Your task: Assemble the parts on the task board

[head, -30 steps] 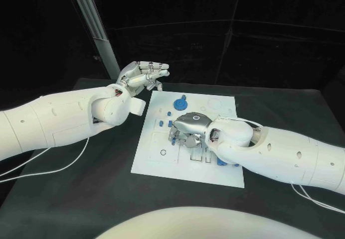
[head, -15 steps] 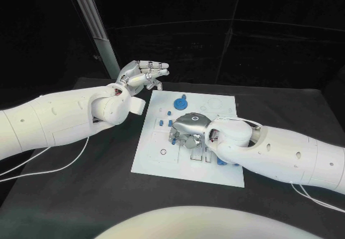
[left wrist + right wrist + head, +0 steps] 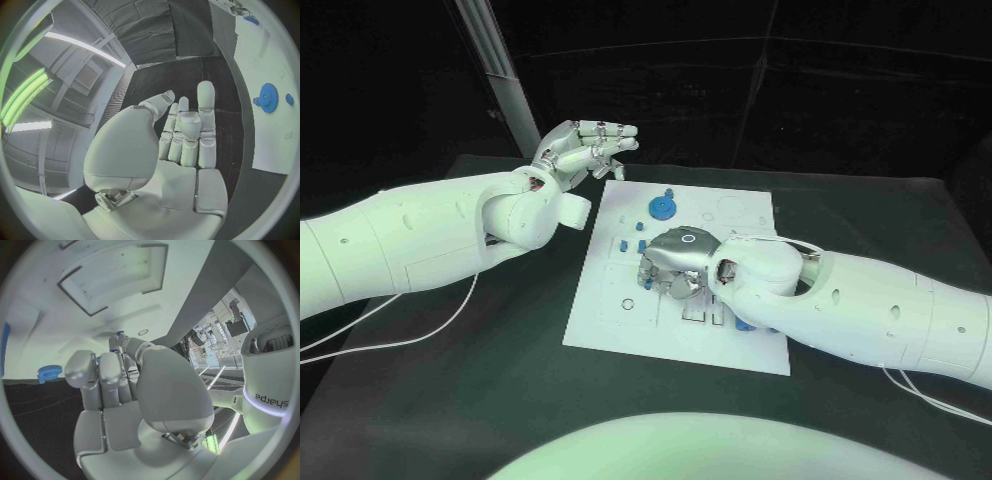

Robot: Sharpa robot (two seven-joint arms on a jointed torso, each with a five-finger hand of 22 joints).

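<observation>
Right robot hand point(image 3: 678, 262) curled low over mid-frame task board point(image 3: 625, 325); contents indiscernible, so a blind press could jam a part. Left robot hand point(image 3: 586, 150) empty, fingers loosely apart.

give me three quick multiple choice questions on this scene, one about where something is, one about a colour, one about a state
1. Where is the right hand?
A. low over the middle of the task board
B. off the table's near edge
C. beside the pole

2. What colour is the round gear at the board's far end?
A. red
B. blue
C. yellow

3. How is the left hand?
A. gripping the gear
B. pressing on the board
C. raised off the board, holding nothing

Key: 1 A, the head view shows it over the board's centre. 2 B, the gear shows blue in the head and left wrist views. 3 C, the left wrist view shows its palm bare and its fingers free.
</observation>
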